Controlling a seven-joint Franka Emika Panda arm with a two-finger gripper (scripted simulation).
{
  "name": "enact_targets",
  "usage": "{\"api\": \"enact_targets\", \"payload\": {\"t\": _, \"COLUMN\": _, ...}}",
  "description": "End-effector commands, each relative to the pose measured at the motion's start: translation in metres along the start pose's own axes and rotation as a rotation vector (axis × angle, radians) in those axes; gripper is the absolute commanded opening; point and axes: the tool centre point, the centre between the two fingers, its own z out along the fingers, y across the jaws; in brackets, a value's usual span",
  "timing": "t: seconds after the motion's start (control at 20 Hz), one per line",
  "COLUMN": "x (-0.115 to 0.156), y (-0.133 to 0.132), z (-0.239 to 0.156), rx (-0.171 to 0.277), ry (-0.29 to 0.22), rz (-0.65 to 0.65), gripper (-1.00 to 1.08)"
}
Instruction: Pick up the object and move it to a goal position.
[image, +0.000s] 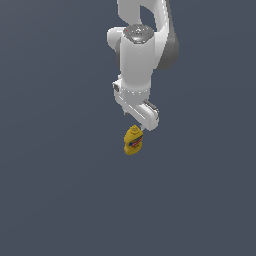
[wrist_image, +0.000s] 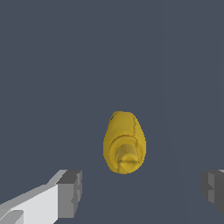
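Note:
The small yellow squeeze bottle (image: 133, 140) stands upright on the dark grey floor, its red-and-blue label facing the exterior camera. In the wrist view the bottle (wrist_image: 124, 142) shows from above, pointed cap toward the camera. My white gripper (image: 136, 125) hangs just above and behind the bottle's cap, at the end of the white arm. In the wrist view my gripper (wrist_image: 142, 189) is open, its two grey fingertips (wrist_image: 70, 192) spread wide on either side, with the bottle below and between them. Nothing is held.
A flat dark grey floor (image: 60, 200) fills both views. No other object shows.

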Motion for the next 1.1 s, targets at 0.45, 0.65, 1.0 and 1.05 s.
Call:
{"api": "enact_targets", "payload": {"t": 0.45, "x": -0.001, "y": -0.003, "z": 0.008, "rx": -0.002, "ry": 0.004, "rz": 0.111, "gripper": 1.00}}
{"api": "enact_targets", "payload": {"t": 0.65, "x": -0.001, "y": -0.003, "z": 0.009, "rx": -0.002, "ry": 0.004, "rz": 0.109, "gripper": 1.00}}
{"api": "enact_targets", "payload": {"t": 1.0, "x": -0.002, "y": -0.003, "z": 0.029, "rx": -0.002, "ry": 0.004, "rz": 0.111, "gripper": 1.00}}
{"api": "enact_targets", "payload": {"t": 1.05, "x": -0.002, "y": -0.002, "z": 0.034, "rx": -0.002, "ry": 0.004, "rz": 0.111, "gripper": 1.00}}
